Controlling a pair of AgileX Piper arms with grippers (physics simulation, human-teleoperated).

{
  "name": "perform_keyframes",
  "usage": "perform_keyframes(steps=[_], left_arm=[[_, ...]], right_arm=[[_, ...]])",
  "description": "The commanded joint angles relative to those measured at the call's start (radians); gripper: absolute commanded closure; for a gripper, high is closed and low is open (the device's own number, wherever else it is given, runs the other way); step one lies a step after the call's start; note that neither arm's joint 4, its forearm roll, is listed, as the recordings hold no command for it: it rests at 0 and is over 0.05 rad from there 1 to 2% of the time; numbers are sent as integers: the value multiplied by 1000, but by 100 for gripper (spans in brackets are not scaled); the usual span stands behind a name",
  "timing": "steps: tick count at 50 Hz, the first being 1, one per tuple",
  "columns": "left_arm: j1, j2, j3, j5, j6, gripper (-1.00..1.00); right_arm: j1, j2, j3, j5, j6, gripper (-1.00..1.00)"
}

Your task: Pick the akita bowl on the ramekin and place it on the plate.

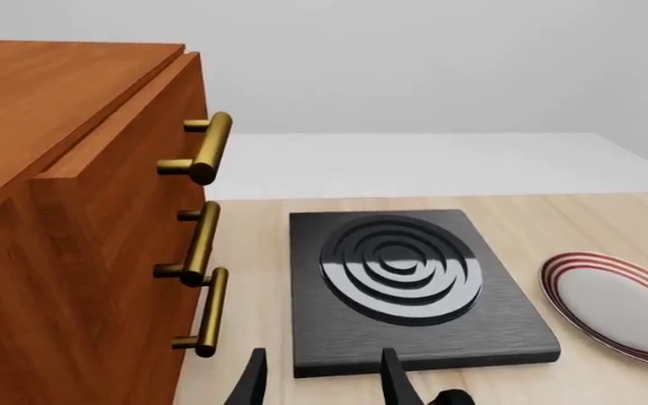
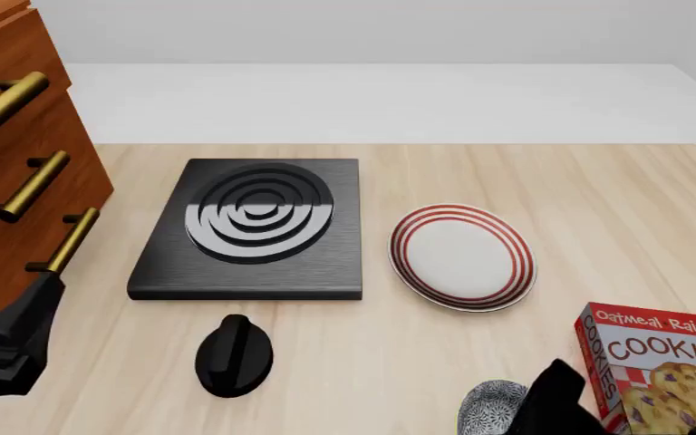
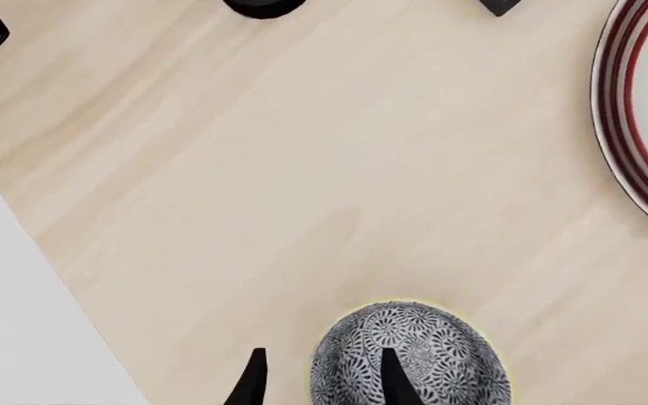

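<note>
Front view: one akita bowl (image 2: 491, 408), one plate (image 2: 463, 256), one stove plate (image 2: 251, 231), one cookie box (image 2: 656, 367). Right gripper (image 3: 321, 375) straddles the bowl's rim, fingers parted; left gripper (image 1: 321, 378) is spread and holds nothing.

Bright, even, diffuse light fills all three renders; its source is perhaps overhead, though nothing shows it. Shadows are faint and soft on the worktop (image 2: 445, 362). The stove plate (image 2: 251, 227), ahead of the left pincer (image 1: 321, 380), carries a broad pale sheen across its rings. Everything is sharp, without blur or edge distortion.
</note>
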Motion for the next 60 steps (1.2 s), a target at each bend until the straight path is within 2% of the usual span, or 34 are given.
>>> perform_keyframes(steps=[1, 18, 22, 23, 32, 35, 40, 60], left_arm=[[-2, 11, 0, -8, -1, -100], [-8, 14, 0, -6, 0, -100], [-9, 14, 0, -6, 1, -100], [-9, 13, 0, -4, 1, -100], [-14, 8, 0, 3, 1, -100], [-16, 7, 0, 4, 1, -100], [-18, 14, 0, 0, 2, -100], [-26, 31, 0, -10, 5, -100]], right_arm=[[10, 20, 8, -13, 13, -100], [27, 28, -1, 8, 37, -100], [10, 10, -5, 22, 19, -100], [0, 3, -8, 29, 1, 100], [-14, -27, -34, 63, -31, 100], [-51, -75, -41, 94, -82, 100], [-47, -62, -45, 96, -77, 100], [-159, -166, -78, 187, -185, 100]])
